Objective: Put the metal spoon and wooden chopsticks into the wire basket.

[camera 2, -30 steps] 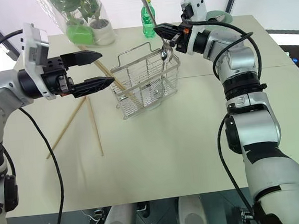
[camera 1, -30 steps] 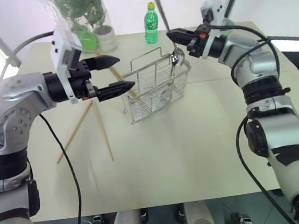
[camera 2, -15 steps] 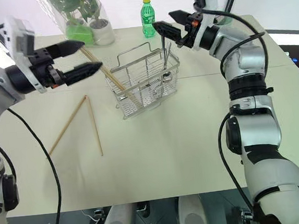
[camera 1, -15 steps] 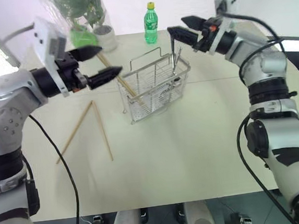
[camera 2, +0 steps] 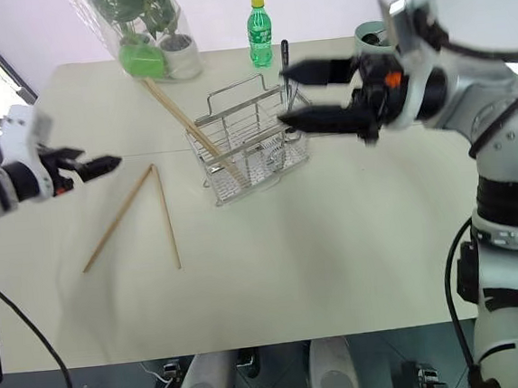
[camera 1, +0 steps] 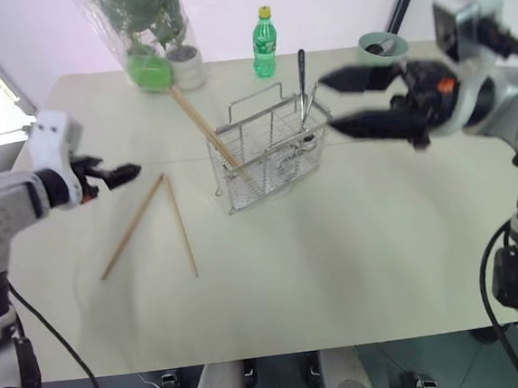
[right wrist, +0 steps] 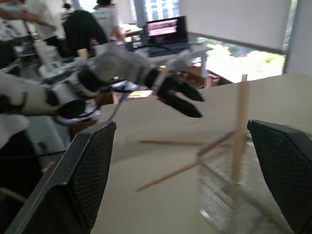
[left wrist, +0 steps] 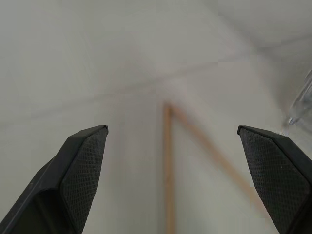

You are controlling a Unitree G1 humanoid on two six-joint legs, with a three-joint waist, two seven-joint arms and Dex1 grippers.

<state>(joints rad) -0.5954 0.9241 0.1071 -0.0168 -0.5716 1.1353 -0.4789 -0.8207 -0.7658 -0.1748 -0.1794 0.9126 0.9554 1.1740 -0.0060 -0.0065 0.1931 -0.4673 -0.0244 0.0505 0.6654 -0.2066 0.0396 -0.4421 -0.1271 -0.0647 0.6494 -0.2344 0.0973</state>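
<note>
The right gripper (camera 1: pixel 342 103) hangs in the air just to the right of the wire basket (camera 1: pixel 269 152), its two black fingers spread wide and pointing left toward the basket's upper right corner, with nothing between them. The metal spoon (camera 1: pixel 303 86) stands upright in that right end of the basket, its handle rising above the rim, just beside the right gripper's fingertips but apart from them.

The left gripper (camera 1: pixel 123 174) is well to the left of the basket, low over the table (camera 1: pixel 337 260), and its fingers also stand wide apart and empty. Two of the wooden chopsticks (camera 1: pixel 157 226) lie flat on the table a little to the right of and below that gripper, joined at their far tips and splayed toward the near edge like an inverted V; the left wrist view shows the same pair (left wrist: pixel 168 165) between the open fingers, lying on the tabletop beyond them. Two more chopsticks lean close together in the left end of the basket, their upper ends slanting back toward the potted plant (camera 1: pixel 150 40). A green bottle (camera 1: pixel 265 41) stands behind the basket.
</note>
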